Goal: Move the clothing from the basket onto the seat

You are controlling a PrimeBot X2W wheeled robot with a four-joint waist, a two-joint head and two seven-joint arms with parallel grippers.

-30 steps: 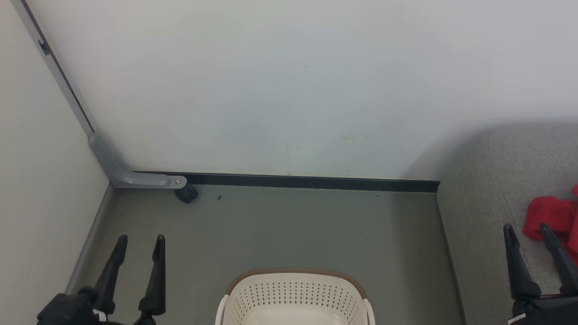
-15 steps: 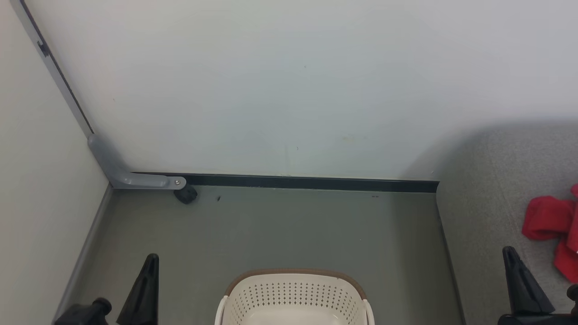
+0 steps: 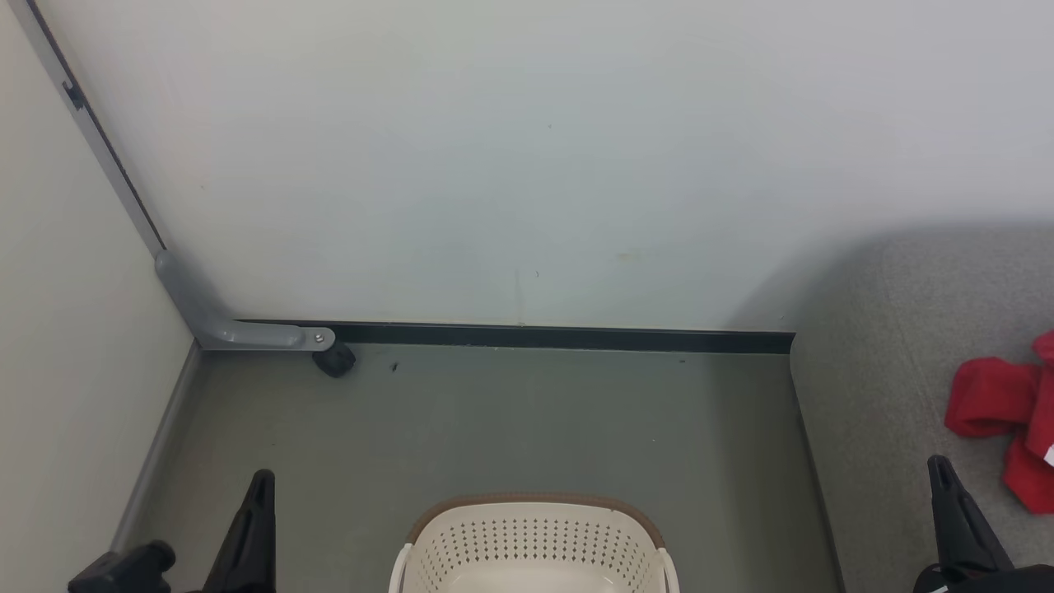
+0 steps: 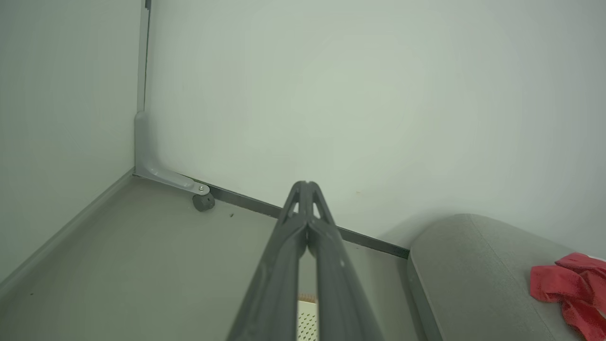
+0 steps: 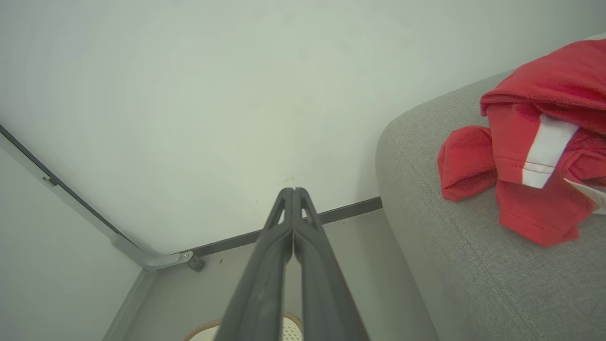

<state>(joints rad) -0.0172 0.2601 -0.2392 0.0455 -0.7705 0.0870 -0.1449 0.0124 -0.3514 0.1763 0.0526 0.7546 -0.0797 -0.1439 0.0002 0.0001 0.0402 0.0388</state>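
The seat (image 3: 889,395) is seen at the right. The basket (image 3: 535,545) is set on the floor (image 3: 494,428) nearby, and only bare plastic is seen in its visible part. The clothing (image 3: 1000,412) is heaped on the seat. The left gripper (image 4: 307,185) and right gripper (image 5: 293,191) are pressed together, with nothing held.

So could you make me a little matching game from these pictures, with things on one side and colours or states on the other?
Things:
1. clothing
2. basket
3. seat
4. left tool

Colours or states:
a. cream with a brown rim
b. shut, holding nothing
c. red, lying on the seat
d. grey

Pairs: 1-c, 2-a, 3-d, 4-b
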